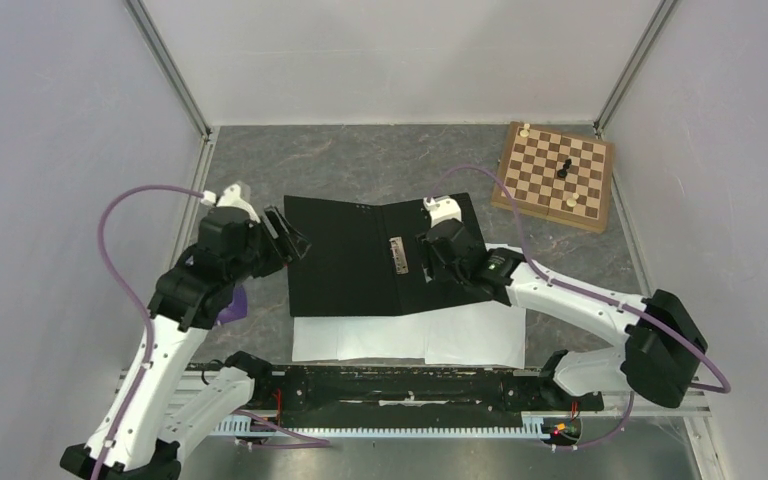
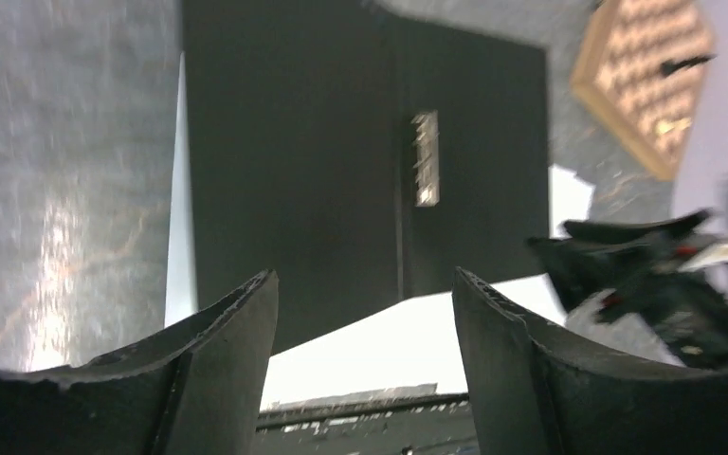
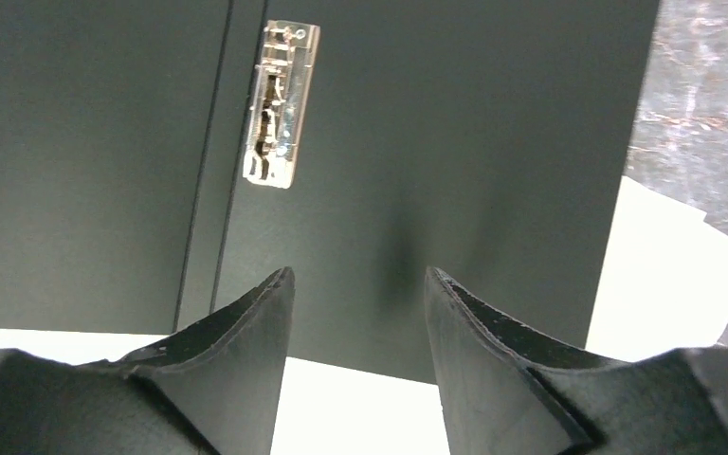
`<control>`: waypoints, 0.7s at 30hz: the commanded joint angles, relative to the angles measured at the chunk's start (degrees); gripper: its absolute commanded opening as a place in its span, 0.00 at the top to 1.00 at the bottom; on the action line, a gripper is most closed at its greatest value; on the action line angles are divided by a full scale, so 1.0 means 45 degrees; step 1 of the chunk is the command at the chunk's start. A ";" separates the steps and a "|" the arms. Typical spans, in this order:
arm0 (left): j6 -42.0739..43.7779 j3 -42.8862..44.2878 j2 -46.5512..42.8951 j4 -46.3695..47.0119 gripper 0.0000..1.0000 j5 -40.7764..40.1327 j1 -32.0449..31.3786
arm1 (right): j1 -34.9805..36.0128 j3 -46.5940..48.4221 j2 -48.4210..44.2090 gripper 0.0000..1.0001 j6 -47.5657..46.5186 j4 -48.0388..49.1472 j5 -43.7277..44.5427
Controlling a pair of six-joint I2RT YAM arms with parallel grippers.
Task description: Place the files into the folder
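Folder (image 1: 345, 260): lies open and flat at the middle of the table (image 1: 360, 160); black inner faces up; spine runs from 12 to 6 o'clock.
Clip (image 1: 397, 254): metal; sits on the right-hand leaf just beside the spine; in the right wrist view it shows at 11 o'clock from the fingertips (image 3: 281, 104).
Files (image 1: 410, 340): white sheets lying flat on the table under the folder's 6 o'clock edge; a wide strip sticks out towards the arm bases; a corner also shows past the folder's 3 o'clock edge (image 3: 664, 275); none lies on the black faces.
Left gripper (image 1: 285, 235): at the folder's 9 o'clock edge; fingers (image 2: 237, 322) spread wide apart, released, nothing between them.
Right gripper (image 1: 447, 272): over the right-hand leaf, at 3 o'clock from the clip; fingers (image 3: 256, 322) parted with bare black cover and some white sheet seen in the gap; grasping nothing.
Chessboard (image 1: 554, 174): wooden; at 1 o'clock from the folder, well apart, near the far right corner; a few pieces stand on it.
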 commanded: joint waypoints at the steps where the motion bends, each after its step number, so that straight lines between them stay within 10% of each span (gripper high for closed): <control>1: 0.1101 0.1795 0.0783 0.0358 0.33 -0.0172 -0.0041 | 0.0051 0.0670 0.0813 0.46 -0.0161 0.1300 -0.1160; 9: -0.0791 -0.1160 0.3022 0.4055 0.72 0.0323 -0.1677 | 0.0051 0.1760 0.2944 0.54 -0.0239 0.1876 -0.2207; 21: -0.3484 -0.4480 0.5533 0.6658 0.98 -0.2477 -0.4007 | 0.0066 0.3175 0.5563 0.71 -0.0365 0.1700 -0.2428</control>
